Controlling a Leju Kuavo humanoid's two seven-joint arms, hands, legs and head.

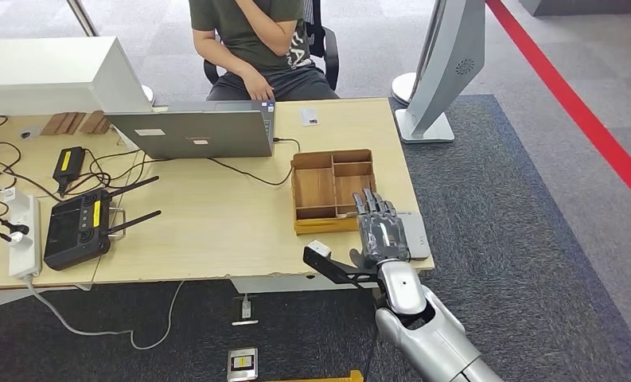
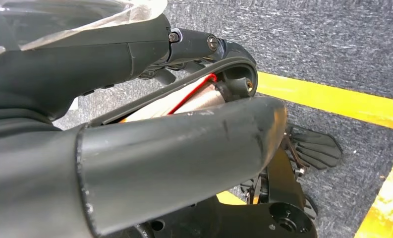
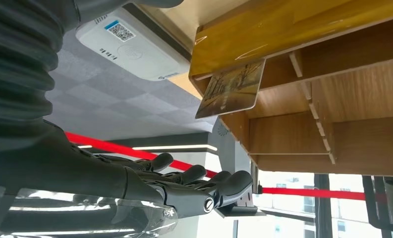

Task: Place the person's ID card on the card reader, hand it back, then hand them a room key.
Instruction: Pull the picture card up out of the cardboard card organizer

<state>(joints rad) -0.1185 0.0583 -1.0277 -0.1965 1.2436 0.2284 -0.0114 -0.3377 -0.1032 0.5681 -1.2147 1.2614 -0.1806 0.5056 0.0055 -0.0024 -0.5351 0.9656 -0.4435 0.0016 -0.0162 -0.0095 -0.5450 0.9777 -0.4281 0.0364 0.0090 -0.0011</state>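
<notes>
your right hand (image 1: 382,231) is hovering with fingers apart and holding nothing just beside the wooden tray (image 1: 312,185), where a room key (image 3: 230,89) is leaning, so you're needing to pinch it next.

Along the table's (image 1: 216,239) far edge you have an open grey laptop (image 1: 192,131), its black cable (image 1: 248,171) trailing right toward the wooden compartment tray. To the left of the laptop a black power adapter (image 1: 69,161) lies among tangled cables. Nearer, on the left, sits a black controller with two antennas (image 1: 81,227), beside a white power strip (image 1: 24,239). On the far left stands a white box (image 1: 53,72). On the carpet to the right you see a red line (image 1: 582,103).
</notes>
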